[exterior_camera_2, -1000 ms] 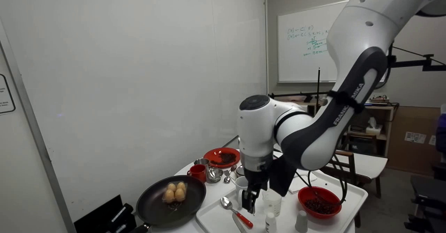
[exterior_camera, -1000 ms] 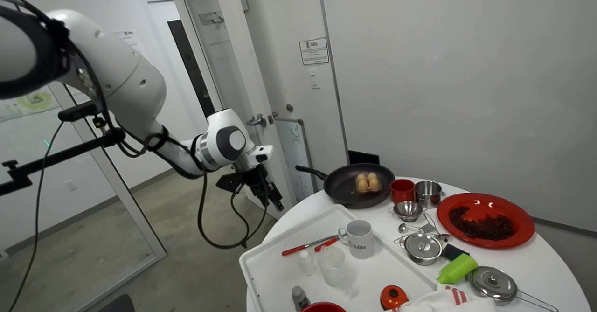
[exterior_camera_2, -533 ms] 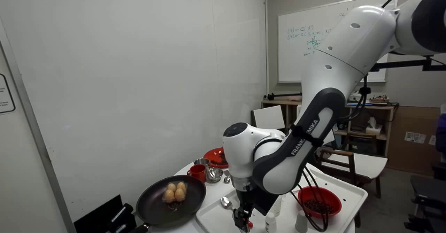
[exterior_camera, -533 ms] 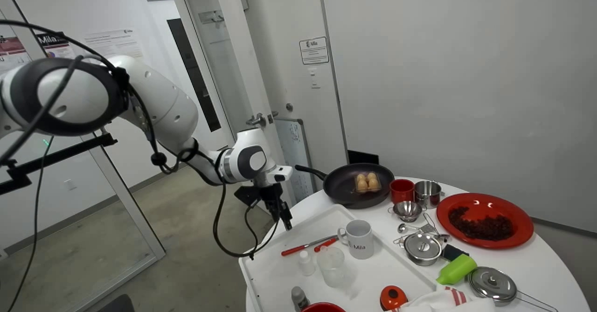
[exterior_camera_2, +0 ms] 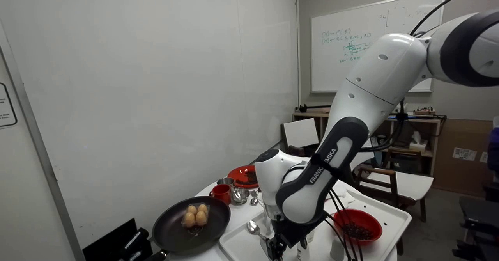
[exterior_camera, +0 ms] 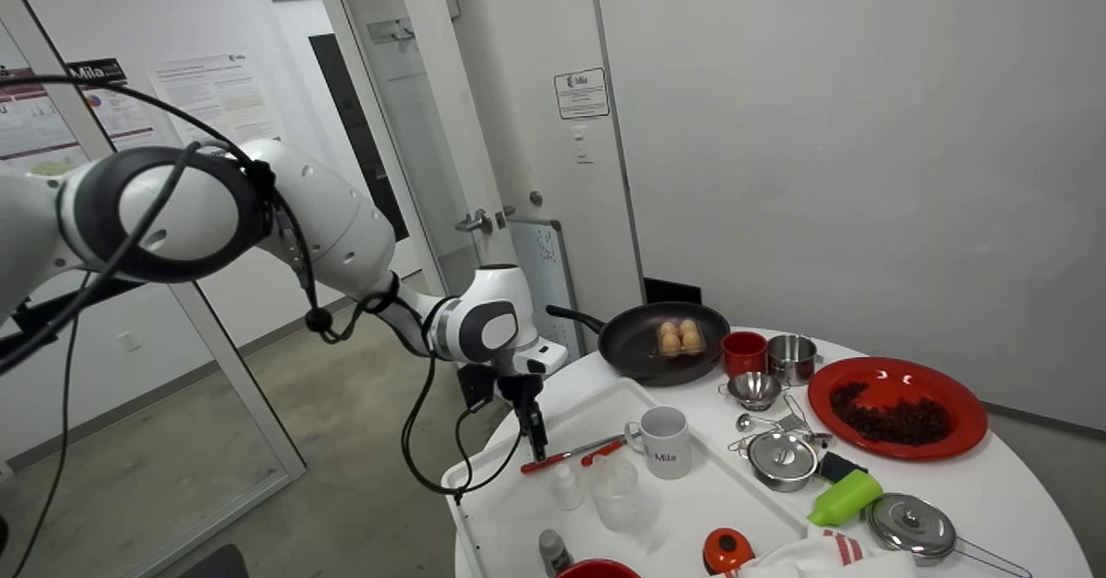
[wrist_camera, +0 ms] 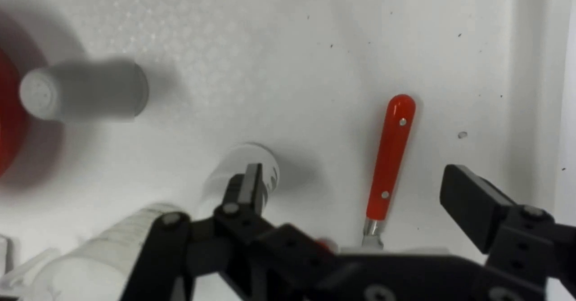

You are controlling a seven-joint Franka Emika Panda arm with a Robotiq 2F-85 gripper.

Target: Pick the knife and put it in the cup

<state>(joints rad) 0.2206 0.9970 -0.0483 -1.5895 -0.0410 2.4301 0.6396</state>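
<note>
In an exterior view, 4 brown eggs (exterior_camera_2: pixel 195 215) sit inside the black frying pan (exterior_camera_2: pixel 167 226). In an exterior view, a red cup (exterior_camera: pixel 745 354) stands at the pan's 3 o'clock, a metal cup (exterior_camera: pixel 791 359) beside it; at the metal cup's 4 o'clock lies a red plate (exterior_camera: pixel 937 385) of dark bits (exterior_camera: pixel 899 422).

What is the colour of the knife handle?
The knife handle is red, seen best in the wrist view.

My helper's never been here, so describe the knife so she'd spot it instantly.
Find the white tray on the round table. On it, right by the open gripper and a small white bottle, lies the red-handled knife. Its slim blade sets it apart from the neighbouring spoon with its rounded head.
</note>
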